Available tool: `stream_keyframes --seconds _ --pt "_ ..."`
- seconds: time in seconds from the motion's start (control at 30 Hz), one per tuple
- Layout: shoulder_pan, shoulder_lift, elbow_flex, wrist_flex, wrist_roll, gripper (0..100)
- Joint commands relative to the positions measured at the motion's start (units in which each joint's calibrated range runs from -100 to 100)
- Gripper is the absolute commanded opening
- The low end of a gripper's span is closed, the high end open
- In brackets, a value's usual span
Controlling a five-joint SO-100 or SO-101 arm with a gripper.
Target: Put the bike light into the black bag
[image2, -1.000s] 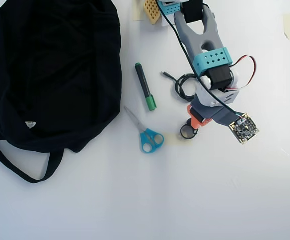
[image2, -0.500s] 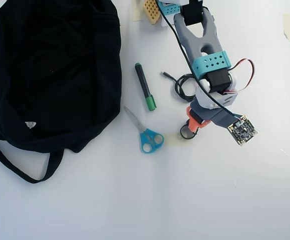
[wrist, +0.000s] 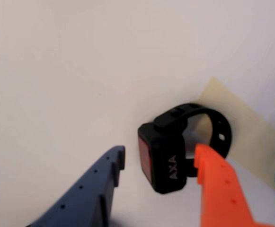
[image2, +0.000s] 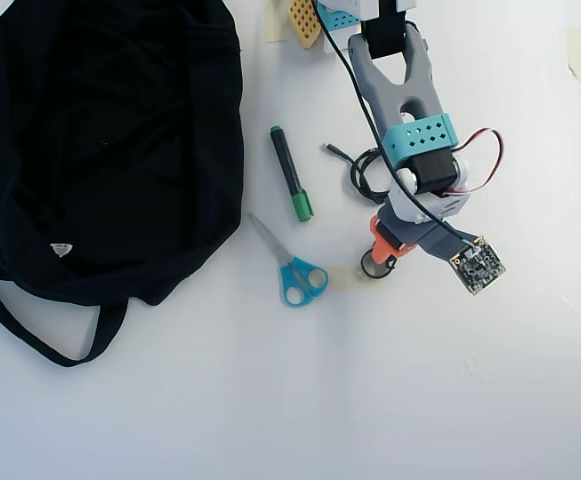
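Note:
In the wrist view the bike light [wrist: 163, 158], a small black block with a red face and a round strap loop, lies on the white table. My gripper [wrist: 161, 153] is open and straddles it. The blue finger [wrist: 104, 184] stands a small gap to its left, and the orange finger [wrist: 217, 184] is close against its right side, in front of the loop. From overhead, the gripper [image2: 381, 256] covers most of the light [image2: 371, 267]; only the loop shows. The black bag [image2: 100, 150] lies far left, its strap trailing toward the front.
Blue-handled scissors [image2: 295, 272] and a black marker with a green cap [image2: 291, 186] lie between bag and gripper. A coiled black cable [image2: 362, 172] sits under the arm. A pale tape patch [wrist: 236, 123] lies beneath the light's loop.
The arm and its wrist have come down slightly, bringing the gripper closer to the light. Bag, scissors and marker have not moved.

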Motion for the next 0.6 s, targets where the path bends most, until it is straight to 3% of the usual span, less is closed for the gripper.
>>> stream_keyframes --seconds 0.0,0.57 --pt "0.2 -0.8 -2.2 -0.8 0.1 19" --pt "0.3 -0.6 -0.1 -0.8 0.2 19"
